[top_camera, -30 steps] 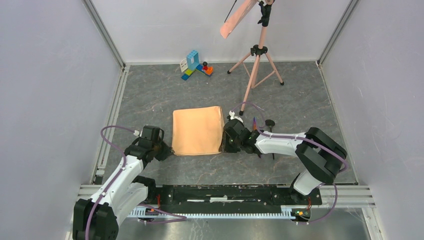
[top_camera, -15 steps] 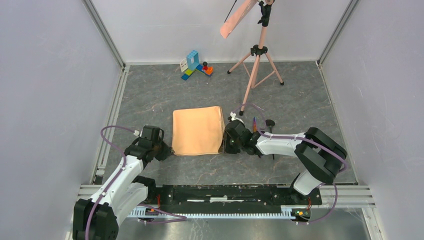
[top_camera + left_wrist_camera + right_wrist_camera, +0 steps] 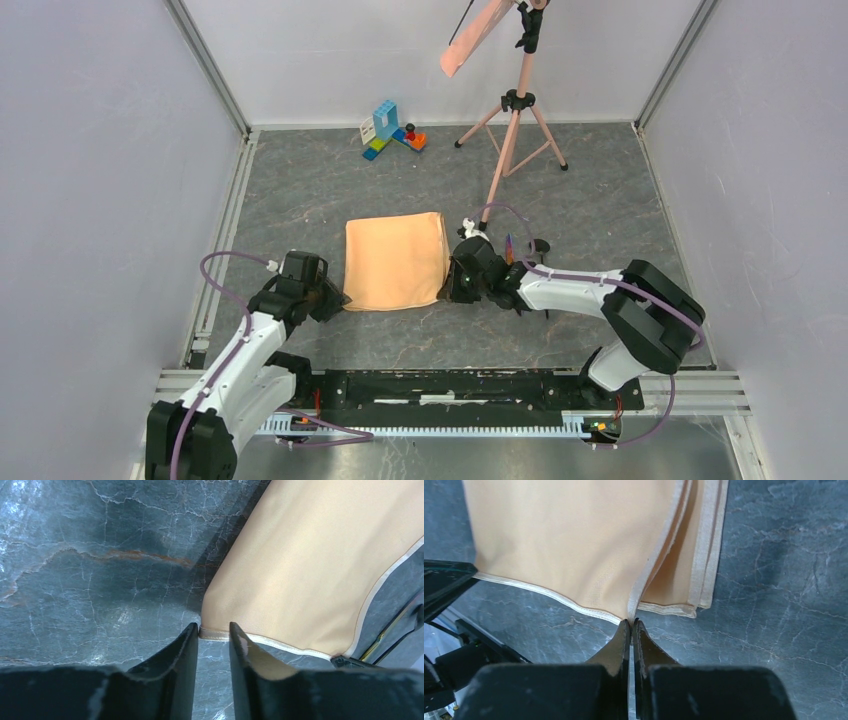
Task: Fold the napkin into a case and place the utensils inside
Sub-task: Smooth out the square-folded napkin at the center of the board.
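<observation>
The napkin (image 3: 395,262) lies folded in layers as a peach-tan rectangle on the grey floor. My left gripper (image 3: 338,297) is at its near left corner. In the left wrist view the jaws (image 3: 214,630) stand a little apart with the hemmed corner of the napkin (image 3: 310,565) just at their tips. My right gripper (image 3: 447,290) is at the near right corner. In the right wrist view it (image 3: 631,621) is shut on the hem of the top layer of the napkin (image 3: 574,540), which is raised off the layers below. The purple utensil (image 3: 510,244) and the black utensil (image 3: 540,245) lie behind my right arm, partly hidden.
A pink tripod (image 3: 512,130) stands at the back right with a salmon strip on top. Coloured toy blocks (image 3: 392,130) sit at the back centre. Grey walls enclose the floor on three sides and a metal rail (image 3: 450,385) runs along the near edge.
My right gripper has shifted slightly at the napkin's near right corner and its arm has swung a little. The left arm has barely moved.
</observation>
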Robot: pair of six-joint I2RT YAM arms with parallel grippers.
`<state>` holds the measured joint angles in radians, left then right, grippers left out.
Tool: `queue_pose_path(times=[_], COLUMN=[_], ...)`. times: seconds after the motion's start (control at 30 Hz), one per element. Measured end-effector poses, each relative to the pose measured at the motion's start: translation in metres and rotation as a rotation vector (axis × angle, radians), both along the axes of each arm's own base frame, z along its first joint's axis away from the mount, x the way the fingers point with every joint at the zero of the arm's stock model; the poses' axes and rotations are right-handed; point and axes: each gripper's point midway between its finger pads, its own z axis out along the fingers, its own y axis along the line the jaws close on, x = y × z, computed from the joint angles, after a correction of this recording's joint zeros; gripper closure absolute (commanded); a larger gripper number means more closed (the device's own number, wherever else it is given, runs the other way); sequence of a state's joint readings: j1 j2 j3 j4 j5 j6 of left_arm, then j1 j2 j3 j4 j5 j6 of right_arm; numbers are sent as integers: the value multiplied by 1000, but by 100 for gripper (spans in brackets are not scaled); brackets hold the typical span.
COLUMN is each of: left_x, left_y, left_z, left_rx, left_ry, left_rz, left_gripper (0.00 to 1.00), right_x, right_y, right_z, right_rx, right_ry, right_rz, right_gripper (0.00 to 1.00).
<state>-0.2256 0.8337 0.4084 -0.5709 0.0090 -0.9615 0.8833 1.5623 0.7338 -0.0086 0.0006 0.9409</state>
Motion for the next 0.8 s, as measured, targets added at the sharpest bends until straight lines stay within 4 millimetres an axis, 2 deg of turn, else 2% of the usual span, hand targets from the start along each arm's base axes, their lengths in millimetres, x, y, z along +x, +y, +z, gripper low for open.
queue_pose_path(times=[0.13, 0.43, 0.5, 0.73, 0.8], left_x=[1, -2, -3, -1, 0], left_y=[0, 0, 1, -1, -2], left_z=[2, -4, -8, -14, -12], left_rx=[-3, 0, 2, 0, -4], left_ry=[-11, 1, 9, 20, 16], left_rz=[0, 0, 0, -2, -5], left_gripper=[54, 49, 54, 89, 92], right_x=[5, 7, 7, 9, 11], right_y=[3, 4, 4, 6, 7], right_z=[11, 12, 13, 15, 16], right_rx=[32, 40, 42, 49, 50], right_ry=[-30, -38, -40, -58, -69], right_rz=[0, -2, -2, 8, 14], right_gripper=[100, 100, 100, 100, 100])
